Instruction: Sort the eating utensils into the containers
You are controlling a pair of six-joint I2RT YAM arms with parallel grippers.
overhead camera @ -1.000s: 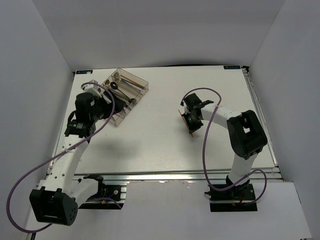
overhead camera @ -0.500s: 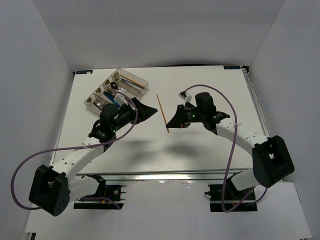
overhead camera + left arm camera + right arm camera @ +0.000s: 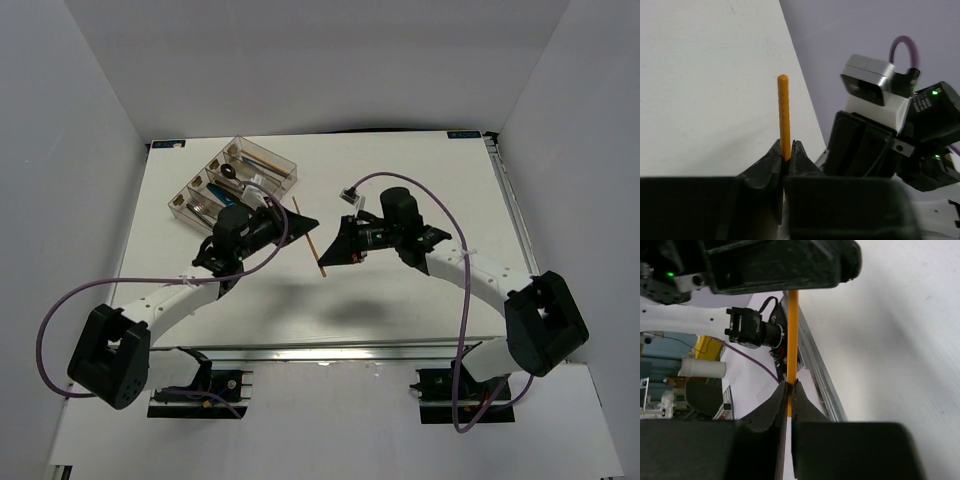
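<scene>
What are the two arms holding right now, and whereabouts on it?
Both hold one orange chopstick: the left gripper pinches it toward the far end, the right gripper near the near end.

A robotics lab is indicated. A white table (image 3: 400, 290) is boxed in by plain white panels (image 3: 300, 60) and edged with an aluminium rail (image 3: 380, 352), by which two arms (image 3: 170, 300) trailing purple cables (image 3: 42, 345) are bolted. Beyond the right gripper (image 3: 788, 385), past the rail, workshop clutter and a white roll (image 3: 702, 369) are glimpsed.
</scene>
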